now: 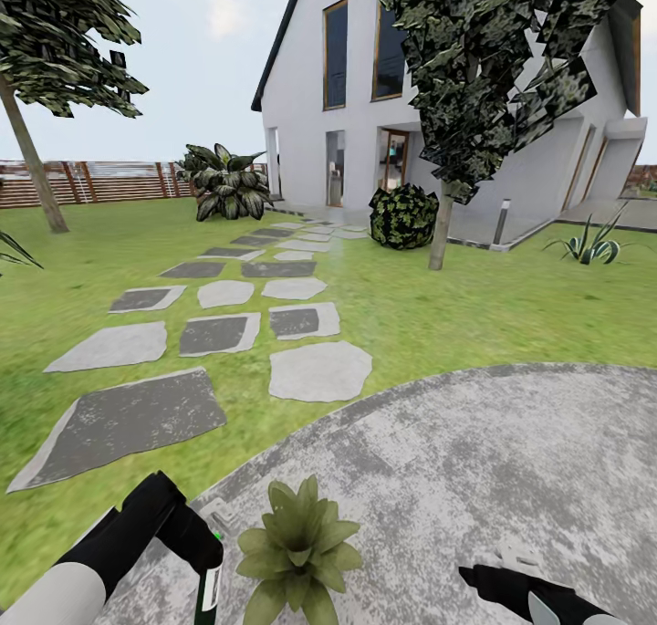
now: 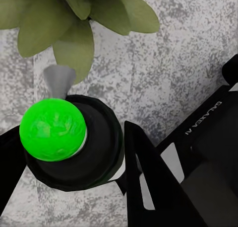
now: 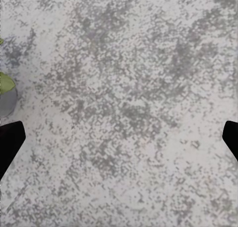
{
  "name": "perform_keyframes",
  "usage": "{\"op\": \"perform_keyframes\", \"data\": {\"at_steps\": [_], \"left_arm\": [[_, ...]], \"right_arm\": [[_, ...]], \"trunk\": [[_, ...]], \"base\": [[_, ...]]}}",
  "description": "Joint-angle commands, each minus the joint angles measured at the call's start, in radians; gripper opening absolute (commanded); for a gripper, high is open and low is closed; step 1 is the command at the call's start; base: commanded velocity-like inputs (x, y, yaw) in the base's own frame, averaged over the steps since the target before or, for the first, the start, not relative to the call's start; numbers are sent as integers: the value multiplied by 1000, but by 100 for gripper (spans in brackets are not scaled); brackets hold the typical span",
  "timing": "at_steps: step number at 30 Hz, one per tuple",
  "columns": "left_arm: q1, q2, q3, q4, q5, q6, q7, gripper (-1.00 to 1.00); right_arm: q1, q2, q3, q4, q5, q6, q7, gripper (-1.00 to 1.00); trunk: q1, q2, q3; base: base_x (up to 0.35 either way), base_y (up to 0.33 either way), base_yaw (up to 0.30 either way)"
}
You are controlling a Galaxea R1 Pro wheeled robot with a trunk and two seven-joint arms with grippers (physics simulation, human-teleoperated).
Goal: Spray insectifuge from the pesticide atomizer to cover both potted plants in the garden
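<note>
— Holding the atomizer (image 2: 67,142) upright, left hand (image 1: 196,538) pinching it — nozzle toward the plant (image 1: 297,552) just beside it, likely to spray.
— How many plants?
— One on the patio (image 1: 474,461). Right hand (image 3: 119,137) spread, nothing between its fingers.

The head camera looked forward and down across the lawn (image 1: 438,315) toward the house (image 1: 365,87) at twelve o'clock. The left wrist camera hung close over the patio (image 2: 173,63), straight down, sharing the potted plant (image 2: 74,18) (image 1: 297,543) with the head view. The right wrist camera faced patio stone (image 3: 119,108), close.
</note>
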Motion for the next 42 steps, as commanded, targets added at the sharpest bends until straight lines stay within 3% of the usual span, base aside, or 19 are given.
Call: {"op": "perform_keyframes", "data": {"at_steps": [1, 18, 24, 28, 37, 42], "left_arm": [[-1, 1, -2, -2, -5, 7, -6, -100], [2, 2, 1, 64, -10, 7, 26, -100], [2, 2, 2, 65, -9, 6, 35, -100], [2, 2, 0, 65, -9, 6, 35, -100], [2, 2, 2, 65, -10, 7, 35, -100], [2, 3, 2, 65, -10, 7, 35, -100]], "right_arm": [[0, 0, -3, 0, -9, 3, 5, 100], [0, 0, -3, -1, -12, 4, 3, 100], [0, 0, -3, -1, -10, 3, 3, 100], [0, 0, -3, -1, -8, 3, 4, 100], [0, 0, -3, -1, -9, 3, 5, 100], [0, 0, -3, -1, -9, 3, 4, 100]], "trunk": [[0, -1, -1], [0, -1, -24], [23, -43, -52], [23, -43, -54], [57, -106, -84], [61, -113, -94]], "base": [[7, 0, 0], [1, 0, 0], [0, 0, 0], [0, 0, 0], [0, 0, 0], [0, 0, 0]]}}
